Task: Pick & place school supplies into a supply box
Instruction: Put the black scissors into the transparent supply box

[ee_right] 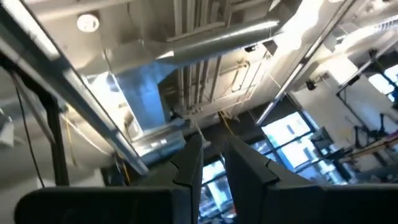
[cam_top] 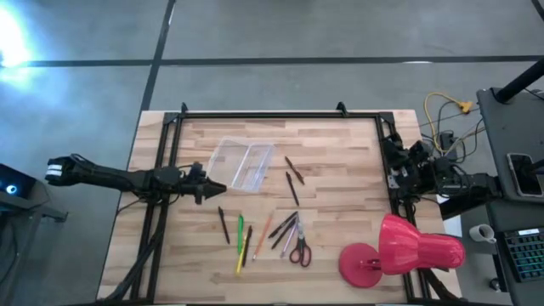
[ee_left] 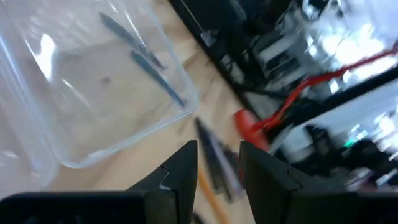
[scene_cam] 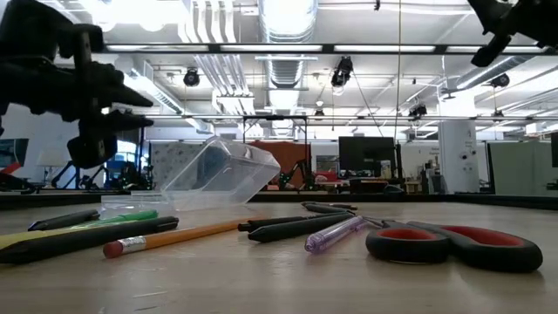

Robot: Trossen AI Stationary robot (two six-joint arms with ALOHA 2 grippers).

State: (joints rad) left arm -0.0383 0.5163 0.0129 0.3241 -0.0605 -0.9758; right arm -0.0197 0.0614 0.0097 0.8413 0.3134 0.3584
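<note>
The clear supply box (cam_top: pixel 242 163) stands open side up on the wooden table, left of centre; it also shows in the low view (scene_cam: pixel 218 174). The school supplies lie loose on the wood: two dark pens (cam_top: pixel 293 178) right of the box, and nearer the front a black pen (cam_top: pixel 223 225), a green one (cam_top: pixel 240 229), an orange pencil (cam_top: pixel 262 236), several dark pens (cam_top: pixel 285 229) and red-handled scissors (cam_top: pixel 299 252). My left gripper (cam_top: pixel 208 187) hovers just off the box's near left corner, open, with nothing between its fingers (ee_left: pixel 217 152). My right gripper (ee_right: pixel 214 155) is raised at the table's right edge, pointing at the ceiling, narrowly open.
A big red lamp (cam_top: pixel 399 251) lies at the table's near right corner. A black frame (cam_top: pixel 272 115) runs along the table's far and side edges. Cables and equipment (cam_top: pixel 450 127) sit beyond the right edge. Bare wood lies far right of the box.
</note>
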